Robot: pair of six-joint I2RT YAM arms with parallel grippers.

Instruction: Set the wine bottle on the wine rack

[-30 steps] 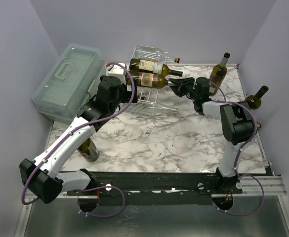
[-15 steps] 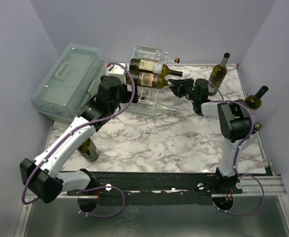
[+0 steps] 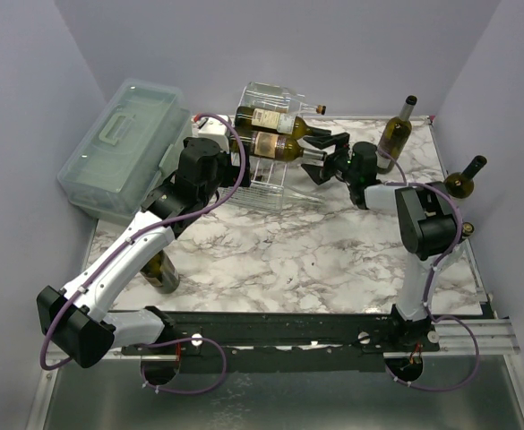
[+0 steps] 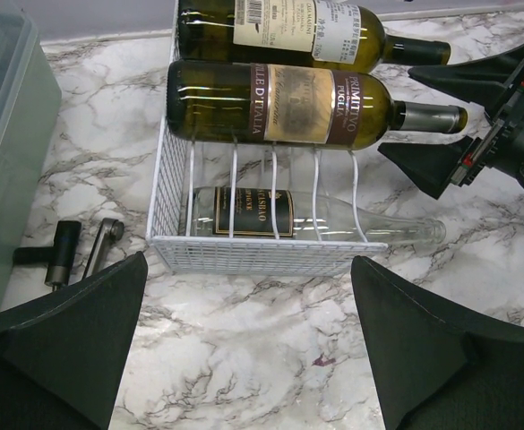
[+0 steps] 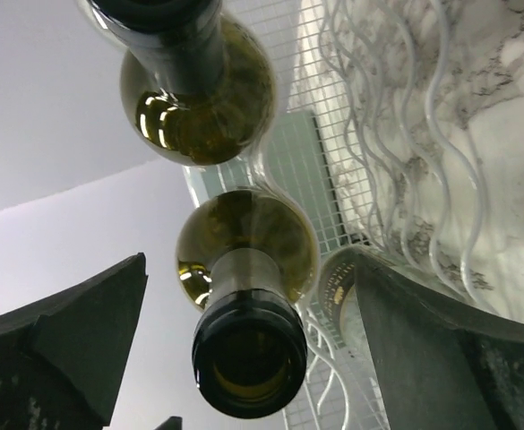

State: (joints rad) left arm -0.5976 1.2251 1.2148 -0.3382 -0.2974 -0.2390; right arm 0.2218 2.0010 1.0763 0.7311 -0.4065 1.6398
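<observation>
The wine rack (image 3: 263, 184), made of white wire, stands at the back of the marble table. The wine bottle (image 3: 275, 143), dark green with a copper label (image 4: 288, 103), lies on its middle tier, neck pointing right. My right gripper (image 3: 321, 154) is open around that neck; the right wrist view shows the bottle mouth (image 5: 248, 354) between the fingers (image 5: 441, 349) with a gap on each side. Another green bottle (image 4: 279, 31) lies on the tier above, a clear one (image 4: 315, 215) on the lowest. My left gripper (image 4: 248, 349) hangs open and empty over the table before the rack.
A pale-green lidded storage box (image 3: 123, 148) sits at the back left. Two upright bottles stand at the right, one by the back wall (image 3: 396, 130) and one at the table edge (image 3: 463, 179). Another bottle (image 3: 163, 269) stands under my left arm. A small metal tool (image 4: 64, 255) lies left of the rack.
My right gripper, shut on the bottle's neck before, has opened and let it go; the bottle stays on the middle tier. The left arm has not moved.
</observation>
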